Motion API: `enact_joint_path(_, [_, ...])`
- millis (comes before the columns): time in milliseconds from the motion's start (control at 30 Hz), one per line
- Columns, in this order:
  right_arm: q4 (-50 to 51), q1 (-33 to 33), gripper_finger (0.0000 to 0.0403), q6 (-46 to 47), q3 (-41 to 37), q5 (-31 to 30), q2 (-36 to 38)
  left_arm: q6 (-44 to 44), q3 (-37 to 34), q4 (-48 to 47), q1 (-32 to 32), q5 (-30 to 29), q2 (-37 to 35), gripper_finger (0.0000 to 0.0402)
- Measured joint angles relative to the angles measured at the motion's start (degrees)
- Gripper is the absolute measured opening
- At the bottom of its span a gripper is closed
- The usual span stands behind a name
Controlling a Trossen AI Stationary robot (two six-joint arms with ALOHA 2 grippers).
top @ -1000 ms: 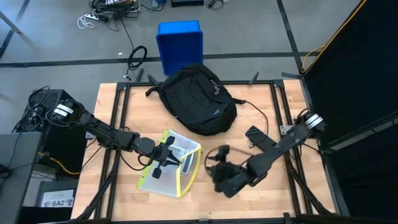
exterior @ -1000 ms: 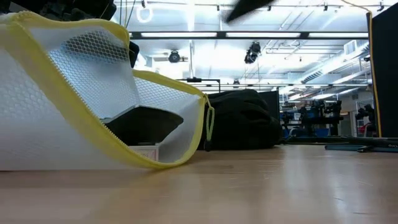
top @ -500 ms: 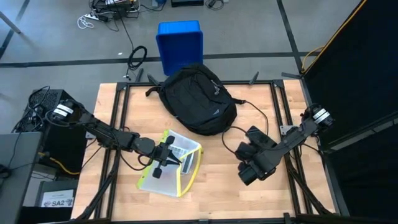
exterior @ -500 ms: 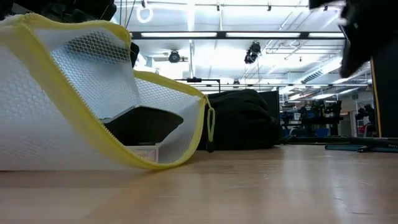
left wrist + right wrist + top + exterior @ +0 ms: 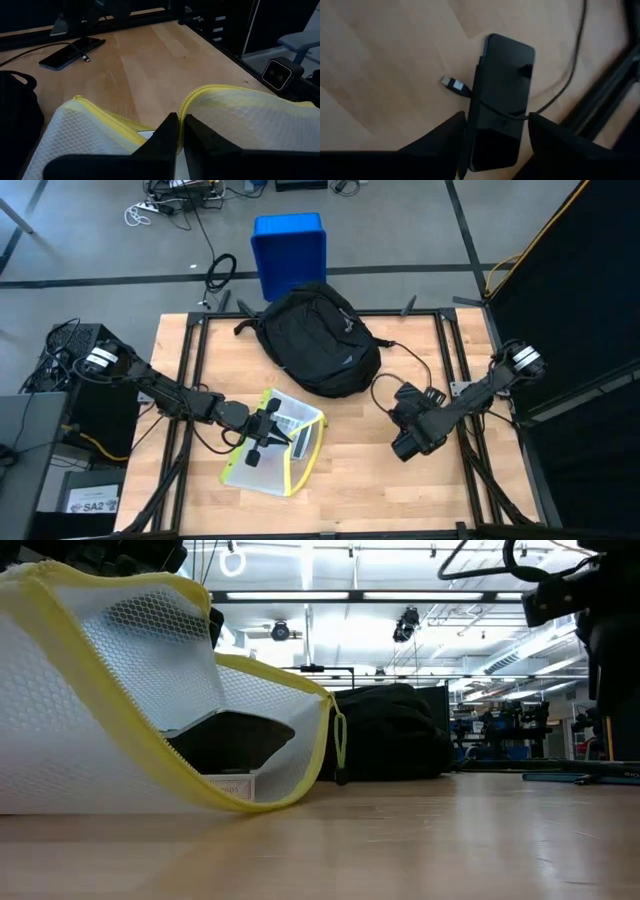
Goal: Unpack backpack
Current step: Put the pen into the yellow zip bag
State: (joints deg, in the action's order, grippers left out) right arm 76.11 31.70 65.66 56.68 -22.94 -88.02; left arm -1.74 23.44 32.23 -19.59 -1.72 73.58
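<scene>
Right tool (image 5: 408, 442) withdrawn rightward over wooden table (image 5: 350, 465).

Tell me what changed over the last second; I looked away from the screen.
The right gripper swung from the table's middle front out toward its right side, and now hovers open over a black phone with a cable. The left gripper stays shut on the yellow-edged mesh pouch; the backpack hasn't moved.

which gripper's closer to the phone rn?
Right. The right gripper hangs open directly above the phone; the left gripper, shut on the mesh pouch, sits across the table.
</scene>
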Motion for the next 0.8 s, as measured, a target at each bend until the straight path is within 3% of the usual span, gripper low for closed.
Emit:
enact_joint_path(333, [-15.1,-6.6,0.0234,-6.2,-12.2,4.2,15.5,-0.2,0.0,-0.2,0.0,0.0,0.0,0.0])
enact_joint_path(533, [-20.2,-6.8,0.0237,-7.0,-17.1,-1.3,16.1,-0.2,0.0,-0.3,0.0,0.0,0.0,0.0])
enact_joint_path(800, [-22.9,-6.6,0.021,-3.6,-21.8,2.1,16.1,0.0,0.0,-0.3,0.0,-0.2,0.0,0.0])
